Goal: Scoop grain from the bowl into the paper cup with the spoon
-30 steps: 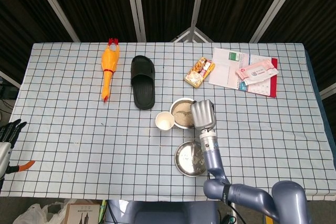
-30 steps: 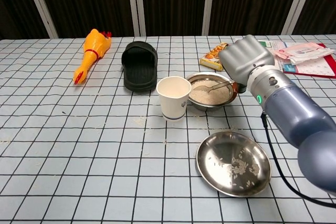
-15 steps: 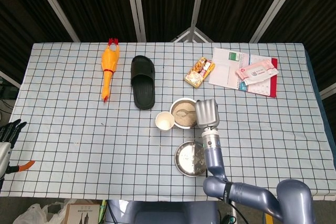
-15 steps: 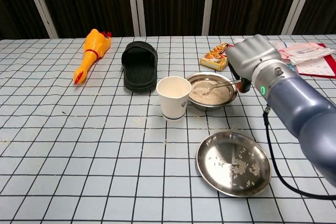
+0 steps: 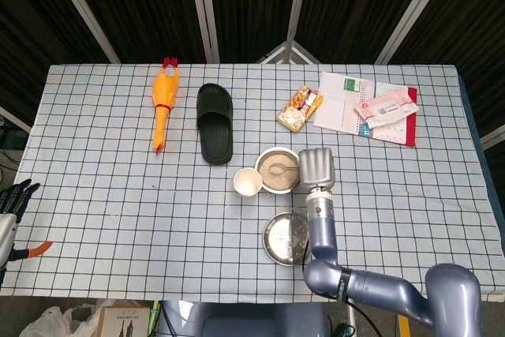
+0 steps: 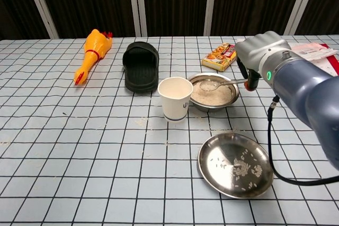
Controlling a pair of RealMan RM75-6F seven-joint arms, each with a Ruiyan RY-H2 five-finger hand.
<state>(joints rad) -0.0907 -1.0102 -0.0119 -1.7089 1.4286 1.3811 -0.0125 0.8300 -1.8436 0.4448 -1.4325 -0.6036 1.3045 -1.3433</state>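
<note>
The right hand [image 6: 258,51] is closed around the handle of the spoon [image 6: 220,83], fingers curled down at the right edge of the bowl [image 6: 213,101]. The spoon reaches leftward from the hand, its scoop lying over the grain [image 6: 212,95] near the bowl's far side, with a little grain in the scoop. From overhead the right hand [image 5: 316,168] sits just right of the bowl [image 5: 276,170], touching or nearly touching its rim.

The cup [image 6: 175,98] stands upright just left of the bowl, almost against it; I can't make out any grain inside. In front of the bowl, toward the robot, lies a shallow plate [image 6: 235,164] with a scatter of grains on it. A few loose grains dot the table [image 6: 79,141] around the cup.

Further back are a black slipper [image 6: 141,65] and a rubber chicken [image 6: 92,53], side by side. A snack pack [image 6: 220,56] lies behind the bowl, and a notebook [image 5: 345,102] with a wipes pack [image 5: 385,106] sits at the far right.

The left hand [image 5: 14,197] hangs off the table's left edge, fingers spread, holding nothing.
</note>
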